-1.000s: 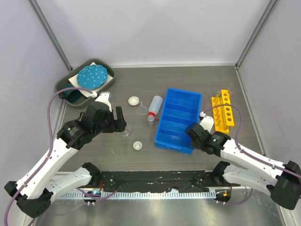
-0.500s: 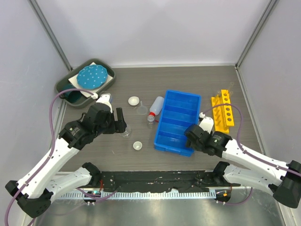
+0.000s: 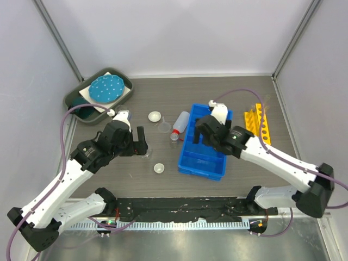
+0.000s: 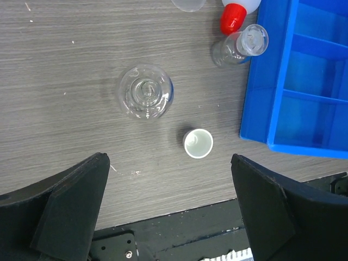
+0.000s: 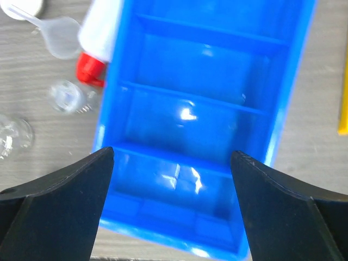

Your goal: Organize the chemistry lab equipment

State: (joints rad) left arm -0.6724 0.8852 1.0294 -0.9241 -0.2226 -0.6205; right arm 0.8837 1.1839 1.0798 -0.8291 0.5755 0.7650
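In the top view, a dark grey wood-grain table (image 3: 244, 92) fills a booth of pale walls (image 3: 179, 32) with slanted metal posts (image 3: 57, 35) at the far corners. The blue divided bin (image 3: 202, 161) lies a little right of the table's middle. The yellow holed rack (image 3: 259, 128) lies near the bin's right side. The red-capped bottle (image 3: 180, 123) lies on its side just beside the bin's far-left corner, and the funnel (image 3: 164, 127) is just left of the bottle. Further left of the bin are the far white dish (image 3: 155, 116), the near white dish (image 3: 159, 168) and the round flask (image 3: 145, 154). Well left of the bin, in the table's far corner, a dark green tray (image 3: 73, 98) holds a teal dotted disc (image 3: 106, 88). The right gripper (image 3: 202, 136) hangs over the bin's far half. The left gripper (image 3: 140, 142) hangs left of the bin, by the round flask.

The left wrist view shows the streaked table grain. The round flask stands upright left of the bin, with the near white dish between them and closer to the camera. A small flask (image 4: 242, 44) sits just beside the bin's wall, under the bottle's red cap. The left jaws are spread wide and hold nothing.

The right wrist view is blurred. The bin's glossy compartments fill it, and they look bare. The right jaws are spread wide above them, gripping nothing.
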